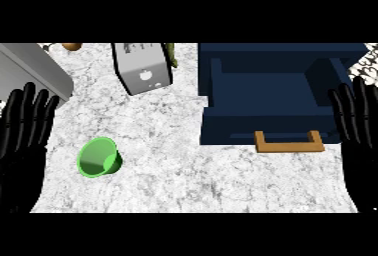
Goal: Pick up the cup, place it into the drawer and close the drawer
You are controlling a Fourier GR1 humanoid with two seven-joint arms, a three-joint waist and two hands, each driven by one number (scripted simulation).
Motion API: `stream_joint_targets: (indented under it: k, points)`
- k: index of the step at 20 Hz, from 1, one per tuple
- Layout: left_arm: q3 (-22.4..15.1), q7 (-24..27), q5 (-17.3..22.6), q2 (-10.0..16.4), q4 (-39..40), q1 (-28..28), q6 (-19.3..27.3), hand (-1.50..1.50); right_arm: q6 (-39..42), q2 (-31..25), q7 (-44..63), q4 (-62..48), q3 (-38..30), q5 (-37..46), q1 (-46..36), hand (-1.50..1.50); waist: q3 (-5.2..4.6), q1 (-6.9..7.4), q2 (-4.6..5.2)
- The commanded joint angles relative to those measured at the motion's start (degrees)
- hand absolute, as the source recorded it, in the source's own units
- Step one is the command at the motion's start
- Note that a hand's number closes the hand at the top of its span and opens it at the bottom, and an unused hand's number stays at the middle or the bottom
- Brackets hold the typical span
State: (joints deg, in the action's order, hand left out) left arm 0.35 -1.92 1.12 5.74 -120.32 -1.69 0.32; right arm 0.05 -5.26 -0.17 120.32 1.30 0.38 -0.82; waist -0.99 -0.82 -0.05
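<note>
A green cup [98, 157] stands upright on the marble counter at the lower left, its mouth facing up. The dark blue drawer [269, 97] stands pulled open at the upper right, with a tan wooden handle [289, 142] on its front. My left hand [23, 132] rests open at the left edge, fingers up, a short way left of the cup and not touching it. At the right edge my right hand [359, 130] rests open too, beside the drawer's right side.
A grey box-shaped appliance [144, 67] stands at the top centre. A grey panel [29, 70] fills the top left corner. A small brown object [71, 46] and a green item [171, 54] show along the back edge.
</note>
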Motion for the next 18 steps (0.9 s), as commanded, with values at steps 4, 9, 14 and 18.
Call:
stream_joint_targets:
  k: [4, 9, 14, 18]
  points:
    - [4.5, 3.3, 8.7, 3.8, -2.5, -4.2, -8.6, -1.50, 0.0, -0.1, 1.4, 2.1, -0.8, 0.0, -1.5, -1.50, 0.97, 1.05, -0.03]
    - [7.3, -2.0, 18.3, -0.1, 2.9, -7.1, -7.0, -1.50, 6.7, -3.8, 4.6, -2.7, -1.1, -5.6, -0.6, -1.50, 0.95, 1.31, 0.08]
    - [8.7, 1.3, 18.3, -0.1, 10.4, -5.0, -9.2, -1.50, 7.0, -4.0, 7.7, -6.0, -2.1, -5.7, -5.0, -1.50, 0.98, 0.93, 0.08]
    - [14.2, 2.2, 17.0, 4.0, 19.6, 1.5, -8.8, -1.50, 7.1, -3.3, 6.6, -8.5, -1.8, -4.7, -6.7, -1.50, 0.97, 0.73, 0.13]
